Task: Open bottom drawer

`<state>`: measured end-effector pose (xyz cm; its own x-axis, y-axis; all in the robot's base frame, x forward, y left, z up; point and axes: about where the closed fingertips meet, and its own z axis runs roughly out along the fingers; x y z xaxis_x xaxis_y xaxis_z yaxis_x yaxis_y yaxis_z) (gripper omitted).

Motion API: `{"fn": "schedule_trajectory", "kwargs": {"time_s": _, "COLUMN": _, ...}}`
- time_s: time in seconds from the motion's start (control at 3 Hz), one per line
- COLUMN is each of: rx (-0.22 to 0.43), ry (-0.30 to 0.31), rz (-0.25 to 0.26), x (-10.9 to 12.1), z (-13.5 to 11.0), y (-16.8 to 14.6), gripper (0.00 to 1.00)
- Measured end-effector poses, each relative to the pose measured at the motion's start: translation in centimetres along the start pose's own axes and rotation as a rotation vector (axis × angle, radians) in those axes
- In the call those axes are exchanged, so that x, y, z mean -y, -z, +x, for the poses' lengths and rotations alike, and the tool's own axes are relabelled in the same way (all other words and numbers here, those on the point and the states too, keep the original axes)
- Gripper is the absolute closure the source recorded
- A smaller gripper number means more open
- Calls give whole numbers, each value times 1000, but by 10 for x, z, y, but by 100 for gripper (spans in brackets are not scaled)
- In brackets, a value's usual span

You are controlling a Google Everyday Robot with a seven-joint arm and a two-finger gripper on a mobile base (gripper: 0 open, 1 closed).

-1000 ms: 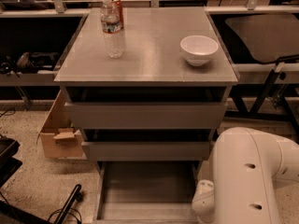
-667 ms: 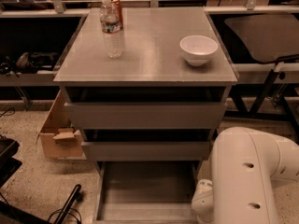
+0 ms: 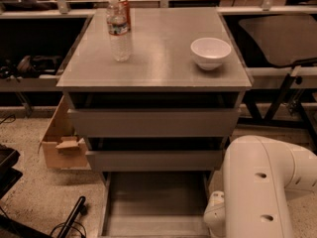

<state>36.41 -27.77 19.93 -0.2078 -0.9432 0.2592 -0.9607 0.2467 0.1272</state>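
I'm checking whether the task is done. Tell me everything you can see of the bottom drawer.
The bottom drawer is a plain grey box, pulled far out from under the two upper drawer fronts. Its flat base and low side walls show; its front is cut off by the picture's bottom edge. The white arm overlaps its right wall; whether they touch cannot be told. The gripper is out of view, below the arm's end.

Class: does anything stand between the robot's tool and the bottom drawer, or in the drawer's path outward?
Nothing visible does. The bottom drawer already stands pulled out. The tool is out of view; only the white arm shows, right of the drawer. The cardboard box sits off left.
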Motion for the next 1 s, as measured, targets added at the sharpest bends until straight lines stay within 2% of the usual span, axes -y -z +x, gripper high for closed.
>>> {"fn": "schedule_trajectory", "kwargs": {"time_s": 0.67, "rx": 0, "ry": 0, "rz": 0, "x": 5, "z": -1, "y": 1, "gripper": 100}}
{"fn": "schedule_trajectory", "kwargs": {"time_s": 1.0, "rx": -2, "ry": -1, "rz": -21, "x": -1, "z": 3, "y": -2, "gripper": 100}}
